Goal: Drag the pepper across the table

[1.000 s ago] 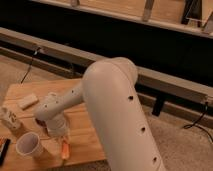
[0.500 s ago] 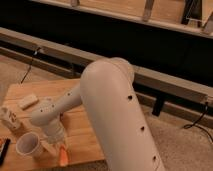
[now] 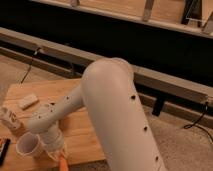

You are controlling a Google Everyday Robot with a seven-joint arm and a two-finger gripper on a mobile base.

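Note:
The orange pepper (image 3: 62, 162) lies near the front edge of the light wooden table (image 3: 85, 135); only its upper part shows at the bottom of the view. My gripper (image 3: 56, 148) hangs at the end of the big white arm (image 3: 115, 110). It sits at the pepper's far end, touching or almost touching it. The arm covers much of the table's right side.
A pale cup (image 3: 27, 145) stands just left of the gripper. A pale beige block (image 3: 28, 101) lies at the back left. A white bottle-like object (image 3: 10, 119) and a dark flat thing (image 3: 3, 150) are at the left edge. A dark wall with a rail runs behind.
The gripper and the pepper have moved together toward the table's front edge, lower in view. The cup and the block have stayed put.

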